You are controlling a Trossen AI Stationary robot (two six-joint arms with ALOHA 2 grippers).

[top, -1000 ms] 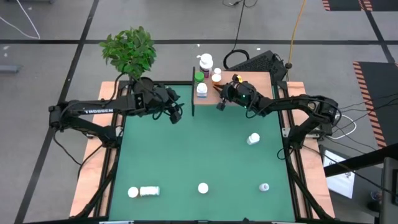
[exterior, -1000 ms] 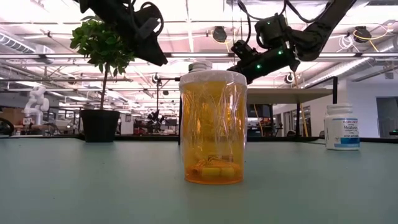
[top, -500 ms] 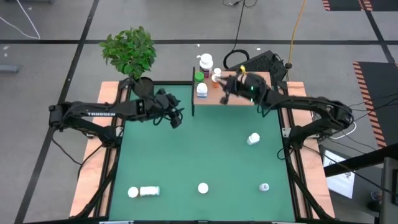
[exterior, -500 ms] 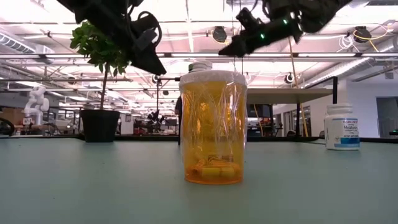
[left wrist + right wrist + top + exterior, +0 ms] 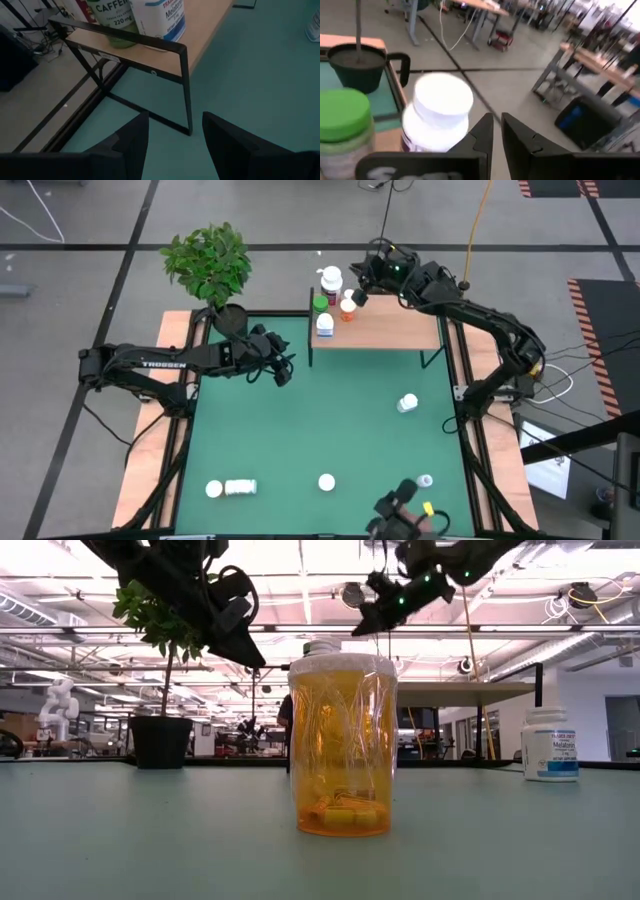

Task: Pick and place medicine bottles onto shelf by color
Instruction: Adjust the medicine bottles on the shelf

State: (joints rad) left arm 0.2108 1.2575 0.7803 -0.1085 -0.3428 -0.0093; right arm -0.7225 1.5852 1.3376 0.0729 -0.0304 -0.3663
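The wooden shelf [image 5: 385, 328] stands at the mat's far edge. On its left end stand a white-capped bottle [image 5: 330, 279], a green-capped jar [image 5: 320, 304], a blue-labelled white bottle [image 5: 325, 325] and a white-capped orange bottle [image 5: 347, 307]. My right gripper [image 5: 358, 292] hovers shut and empty above the shelf's far edge, beside the white-capped orange bottle. Its wrist view looks past the white-capped bottle [image 5: 440, 112] and the green-capped jar [image 5: 342, 117]. My left gripper [image 5: 284, 371] is open and empty, low over the mat by the shelf's left leg [image 5: 186, 90].
Loose bottles stand on the green mat [image 5: 300, 430]: one at the right [image 5: 407, 402], several near the front [image 5: 326, 482], one lying down [image 5: 240, 487]. An orange vial [image 5: 342, 745] fills the low view. A potted plant [image 5: 210, 265] stands far left. A dark object [image 5: 405, 515] shows at the near edge.
My right gripper has risen and gone from the shelf's near edge across it toward the table's far edge, ending above the bottles at the shelf's far side. A dark object has come into view at the table's near edge.
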